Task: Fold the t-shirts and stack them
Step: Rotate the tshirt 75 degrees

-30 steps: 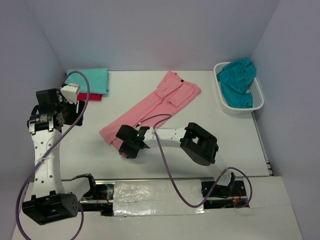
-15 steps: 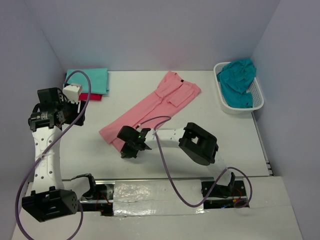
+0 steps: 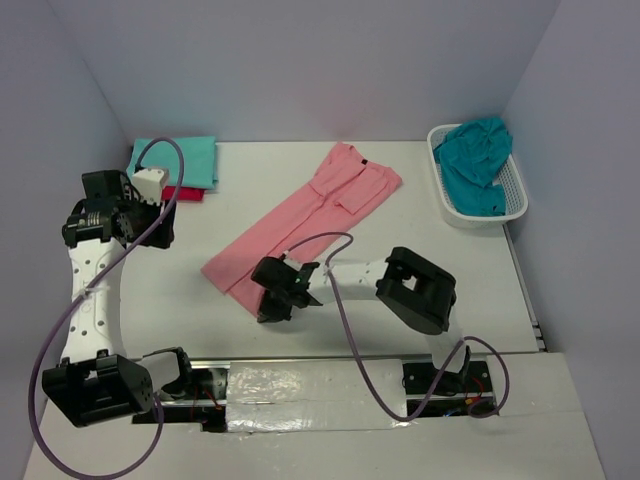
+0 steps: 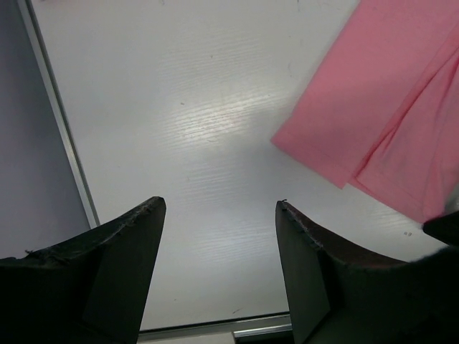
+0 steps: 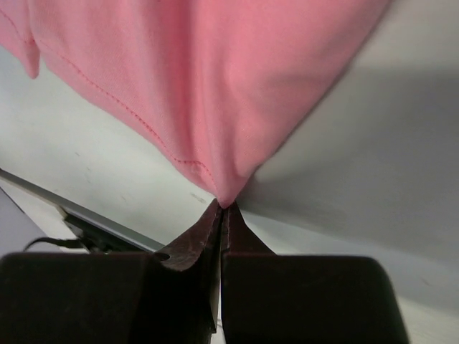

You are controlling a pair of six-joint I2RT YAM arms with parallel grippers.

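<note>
At the far left of the bench we see the mint-teal shirt folded flat, with the crimson red shirt under it and showing only at its near edge. We judge those two as folded and stacked, roughly half the job.

Just near of that stack the left claw hangs with its jaws spread wide and nothing between them, over bare bench. The near left corner of the salmon pink shirt lies to its right, apart from it.

The salmon pink shirt lies in the middle of the bench as a long strip, running from near left to far right. It looks folded lengthwise, but not yet into a compact square. The right claw is closed on its near hem, a peak of cloth pinched at the tips.

In the far right corner the teal-blue shirt sits bunched in the white basket, unfolded, so we count it as wholly left to do.

The right arm's purple cable arcs over the near part of the pink strip; we think it could drag on the cloth during a fold.
</note>
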